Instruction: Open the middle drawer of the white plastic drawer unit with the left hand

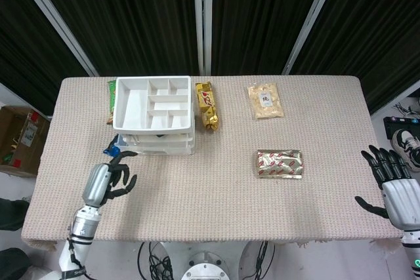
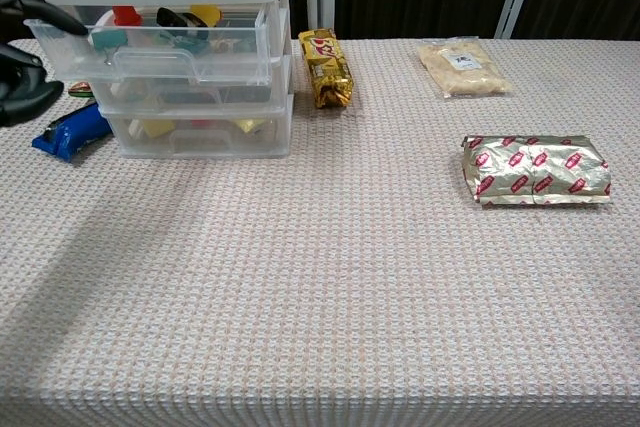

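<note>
The white plastic drawer unit (image 1: 152,106) (image 2: 170,57) stands at the table's back left, with a white divided tray on top. The clear drawer just under that tray (image 2: 150,47) is pulled out a little past the ones below, and small coloured items show inside it. My left hand (image 1: 108,178) (image 2: 22,72) hovers off the unit's front left corner with its fingers apart, holding nothing. In the head view its fingertips reach the drawer's front left corner. My right hand (image 1: 394,185) is open at the table's right front edge.
A blue wrapper (image 2: 70,132) lies beside the unit's left front corner, close to my left hand. A gold snack bar (image 2: 327,69) lies right of the unit. A beige packet (image 2: 463,67) and a silver-red packet (image 2: 535,169) lie on the right half.
</note>
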You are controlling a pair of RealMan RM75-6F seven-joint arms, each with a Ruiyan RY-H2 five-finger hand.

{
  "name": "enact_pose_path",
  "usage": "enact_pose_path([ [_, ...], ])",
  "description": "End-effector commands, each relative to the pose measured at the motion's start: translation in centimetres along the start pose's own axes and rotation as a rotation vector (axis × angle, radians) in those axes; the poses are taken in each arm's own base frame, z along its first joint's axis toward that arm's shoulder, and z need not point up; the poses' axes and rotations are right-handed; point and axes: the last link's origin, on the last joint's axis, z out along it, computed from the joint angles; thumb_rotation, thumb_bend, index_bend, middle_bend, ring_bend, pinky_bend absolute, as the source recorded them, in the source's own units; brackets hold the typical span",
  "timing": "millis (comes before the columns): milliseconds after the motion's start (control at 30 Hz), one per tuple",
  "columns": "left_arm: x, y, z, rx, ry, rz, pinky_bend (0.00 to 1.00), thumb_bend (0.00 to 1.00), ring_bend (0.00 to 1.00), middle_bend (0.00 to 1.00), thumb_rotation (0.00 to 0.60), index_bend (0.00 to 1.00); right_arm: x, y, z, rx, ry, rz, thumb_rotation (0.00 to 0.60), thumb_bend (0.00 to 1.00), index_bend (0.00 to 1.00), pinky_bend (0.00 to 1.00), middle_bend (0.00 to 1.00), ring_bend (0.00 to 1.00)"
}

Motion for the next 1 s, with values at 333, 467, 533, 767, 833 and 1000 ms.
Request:
enact_pose_path([
  [333, 1.2, 0.2, 3.6, 0.025, -0.163, 0.282, 1.00, 0.40, 0.93, 0.85, 0.600, 0.22, 0.4, 0.6, -0.1, -0.018, 0.013, 0.001, 0.600, 0.05, 0.00, 0.00, 0.00, 0.00],
  [467, 1.3, 0.6, 3.6, 0.028, -0.206, 0.283, 1.00, 0.40, 0.94, 0.88, 0.600, 0.32, 0.2, 0.6, 0.0, -0.018, 0.005, 0.004, 0.600, 0.05, 0.00, 0.00, 0.00, 0.00],
  [533, 1.3, 0.7, 3.5, 0.028, -0.227, 0.271, 1.00, 0.40, 0.95, 0.89, 0.600, 0.37, 0.2, 0.7, 0.0, -0.018, 0.002, 0.005, 0.600, 0.05, 0.00, 0.00, 0.00, 0.00],
  [767, 1.9, 1.1, 2.0, 0.013, -0.250, 0.241, 1.00, 0.41, 0.96, 0.89, 0.600, 0.42, 0.2, 0.7, -0.1, -0.020, 0.003, 0.004, 0.600, 0.05, 0.00, 0.00, 0.00, 0.00],
  [833, 2.0, 1.2, 1.2, 0.008, -0.269, 0.236, 1.00, 0.41, 0.96, 0.89, 0.600, 0.42, 0.2, 0.7, 0.0, -0.019, 0.002, 0.004, 0.600, 0.05, 0.00, 0.00, 0.00, 0.00],
  [1000, 2.3, 1.5, -0.4, -0.002, -0.323, 0.227, 1.00, 0.41, 0.95, 0.89, 0.600, 0.42, 0.2, 0.5, 0.0, -0.013, 0.004, 0.003, 0.600, 0.05, 0.00, 0.00, 0.00, 0.00],
])
